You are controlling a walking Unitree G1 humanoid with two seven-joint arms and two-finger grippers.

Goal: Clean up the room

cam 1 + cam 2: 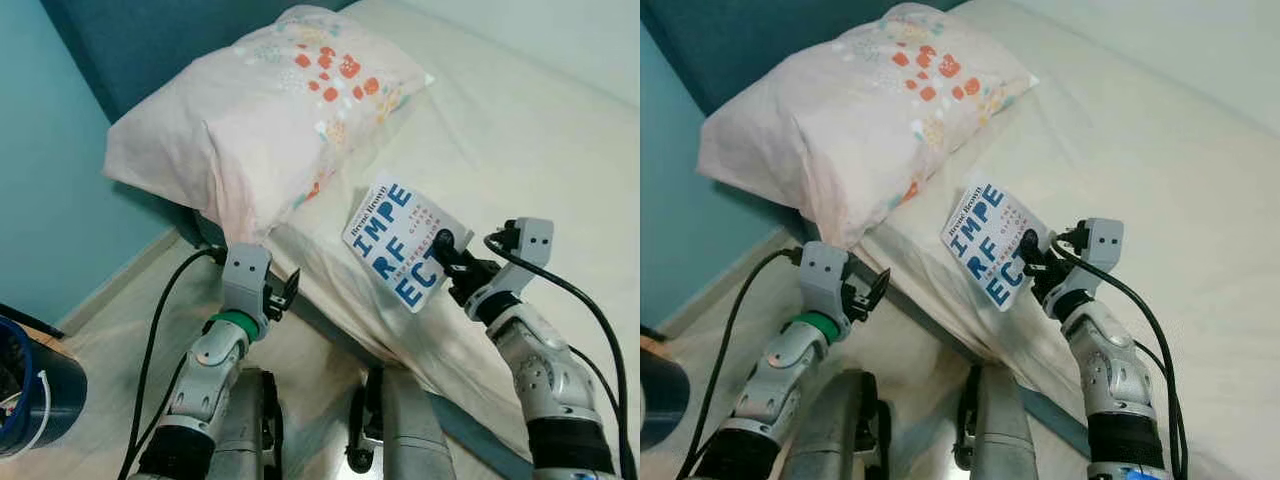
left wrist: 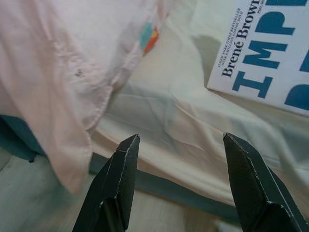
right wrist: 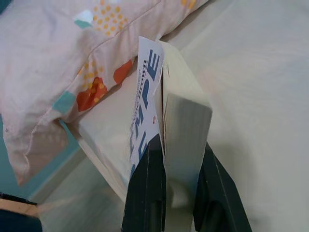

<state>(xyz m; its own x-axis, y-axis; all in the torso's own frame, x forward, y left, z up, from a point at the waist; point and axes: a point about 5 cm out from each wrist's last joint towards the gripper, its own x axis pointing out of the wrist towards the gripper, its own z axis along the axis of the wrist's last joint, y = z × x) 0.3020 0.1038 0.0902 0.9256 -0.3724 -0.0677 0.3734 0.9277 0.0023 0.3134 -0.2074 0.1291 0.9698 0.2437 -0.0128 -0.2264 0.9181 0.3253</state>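
The right gripper is clamping a white paperback book with blue lettering, its two black fingers pressing the cover and the page block from either side at one short end. The book is hanging above the cream bed, cover tilted up, its long axis slanting away from the fingers toward the flowered pillow. The left gripper is hovering just off the bed's near edge, below the pillow's corner, fingers spread wide and gripping nothing.

Home bedroom: bed, pillow.
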